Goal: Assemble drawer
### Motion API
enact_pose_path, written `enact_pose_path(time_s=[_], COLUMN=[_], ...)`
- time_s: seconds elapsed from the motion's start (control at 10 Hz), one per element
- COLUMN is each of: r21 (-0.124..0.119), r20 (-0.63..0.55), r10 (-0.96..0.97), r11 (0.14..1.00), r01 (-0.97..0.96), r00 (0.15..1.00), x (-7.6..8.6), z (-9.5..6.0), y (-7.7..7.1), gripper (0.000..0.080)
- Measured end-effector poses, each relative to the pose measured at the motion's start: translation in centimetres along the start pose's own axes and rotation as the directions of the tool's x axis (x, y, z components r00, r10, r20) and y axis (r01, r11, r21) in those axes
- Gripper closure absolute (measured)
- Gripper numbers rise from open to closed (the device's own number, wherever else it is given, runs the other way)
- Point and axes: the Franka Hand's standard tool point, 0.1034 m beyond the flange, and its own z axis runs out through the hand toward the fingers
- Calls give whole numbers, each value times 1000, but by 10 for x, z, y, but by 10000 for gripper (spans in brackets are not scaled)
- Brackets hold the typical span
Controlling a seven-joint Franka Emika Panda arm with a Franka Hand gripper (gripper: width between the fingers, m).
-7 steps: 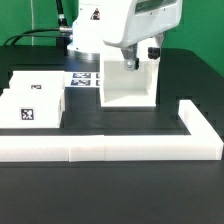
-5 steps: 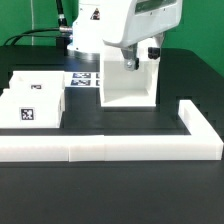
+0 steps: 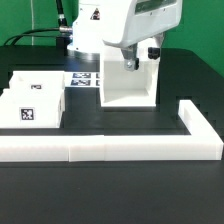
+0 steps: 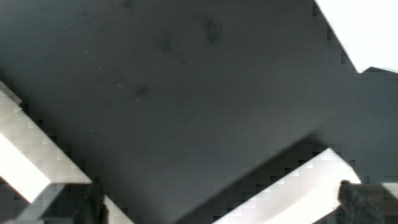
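Observation:
The drawer's tall white case stands upright near the table's middle, its open side facing the camera. Two white tagged trays lie at the exterior view's left, one in front and one behind it. My gripper reaches down at the case's top edge. In the wrist view the gripper has its dark fingertips far apart, with a white wall of the case running slantwise between them. A gap shows beside one finger, so the jaws stand open.
The long low white L-shaped border wall runs along the front and up the exterior view's right side. The marker board lies flat behind the trays. Black cables trail at the back left.

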Motion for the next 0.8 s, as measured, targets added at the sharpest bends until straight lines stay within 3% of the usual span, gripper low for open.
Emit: enact_pose_path(time_s=[0.2, 0.5, 0.8], r21=[-36, -41, -38], r20=[-35, -36, -32], r10=[159, 295, 280], r11=[986, 954, 959], r01=[-160, -296, -281], r00=[987, 955, 960], x=[-16, -31, -31], z=[-14, -22, -19], y=[-28, -61, -58], gripper=[150, 150, 150])
